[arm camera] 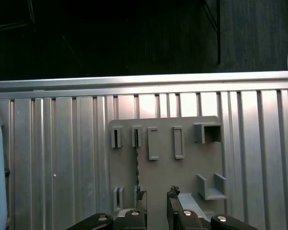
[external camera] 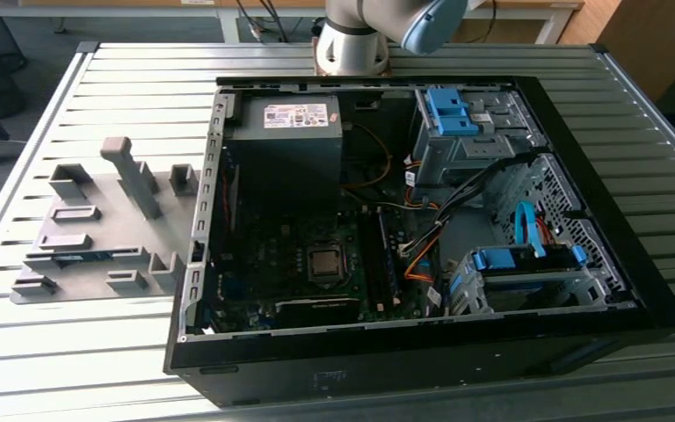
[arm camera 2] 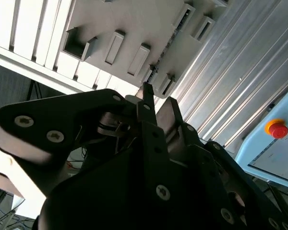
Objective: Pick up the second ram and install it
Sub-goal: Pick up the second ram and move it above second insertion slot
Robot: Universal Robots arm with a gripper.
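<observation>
The second ram [external camera: 85, 257] is a thin blue stick standing on edge in a slot of the grey holder plate [external camera: 109, 189], at the exterior view's left of the open computer case [external camera: 619, 264]. In the first wrist view I look down on it as a narrow dark strip [arm camera: 136, 163] running between two pairs of slot blocks. My gripper [arm camera: 157, 195] hovers above the plate, open, with nothing between its fingertips. One fingertip [arm camera: 142, 195] lies close over the end of the ram. In the second wrist view the gripper [arm camera 2: 157, 98] points at the plate [arm camera 2: 149, 24].
The case lies open on a slatted aluminium table [external camera: 80, 352]. Inside are the motherboard with its processor socket [external camera: 324, 262], long dark memory slots [external camera: 382, 255], a power supply [external camera: 285, 141] and blue drive latches [external camera: 455, 110]. The arm's base [external camera: 350, 40] stands behind the case.
</observation>
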